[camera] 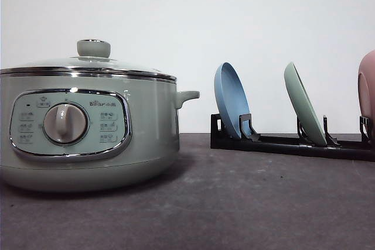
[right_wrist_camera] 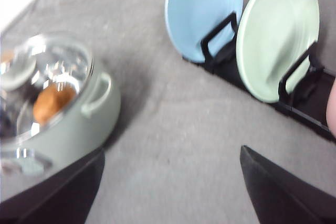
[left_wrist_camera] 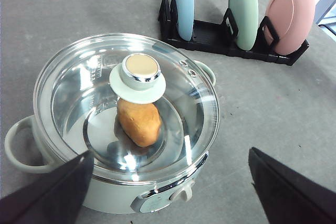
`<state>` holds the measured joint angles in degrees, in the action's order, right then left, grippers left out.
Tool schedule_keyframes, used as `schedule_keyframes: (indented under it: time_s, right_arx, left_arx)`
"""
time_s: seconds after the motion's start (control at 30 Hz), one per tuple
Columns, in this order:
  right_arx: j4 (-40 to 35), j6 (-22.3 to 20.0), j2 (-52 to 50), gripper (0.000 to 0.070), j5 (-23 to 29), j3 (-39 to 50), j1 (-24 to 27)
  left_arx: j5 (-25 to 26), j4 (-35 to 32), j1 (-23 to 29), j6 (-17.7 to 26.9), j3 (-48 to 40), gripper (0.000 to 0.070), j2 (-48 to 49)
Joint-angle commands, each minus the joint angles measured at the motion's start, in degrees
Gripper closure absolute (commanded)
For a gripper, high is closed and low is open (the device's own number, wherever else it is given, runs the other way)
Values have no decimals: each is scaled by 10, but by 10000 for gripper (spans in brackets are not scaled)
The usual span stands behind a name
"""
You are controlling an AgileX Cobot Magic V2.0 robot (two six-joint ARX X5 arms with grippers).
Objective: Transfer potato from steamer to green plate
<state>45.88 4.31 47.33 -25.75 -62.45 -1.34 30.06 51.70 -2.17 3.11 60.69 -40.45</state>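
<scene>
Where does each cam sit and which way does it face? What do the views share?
Front view: low, near table level, facing forward at the steamer, the rack and the wall; no robot parts.
Left wrist view: above the steamer, looking down through the glass lid at the potato; the left gripper has its jaws spread wide.
Right wrist view: above the table, angled toward the green plate and blue plate; the right gripper has its jaws spread wide.
Shared: steamer, blue and green plates in all three; potato in both wrist views.

the glass lid (left_wrist_camera: 157, 103) closes the steamer (left_wrist_camera: 105, 182) over the potato (left_wrist_camera: 139, 121), blocking reach from above.
</scene>
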Motion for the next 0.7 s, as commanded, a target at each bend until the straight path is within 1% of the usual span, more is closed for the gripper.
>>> schedule_keyframes:
  time_s: [0.0, 0.4, 0.67]
  right_arx:
    - [-9, 17, 29, 179, 2, -28, -1]
    - [-19, 17, 270, 180, 8, -214, -1]
    - [-41, 29, 405, 181, 18, -297, -1]
  left_arx:
    - [3, -2, -2, 2, 13, 94, -3]
    - [3, -2, -2, 2, 13, 94, -3]
    - [3, -2, -2, 2, 13, 94, -3]
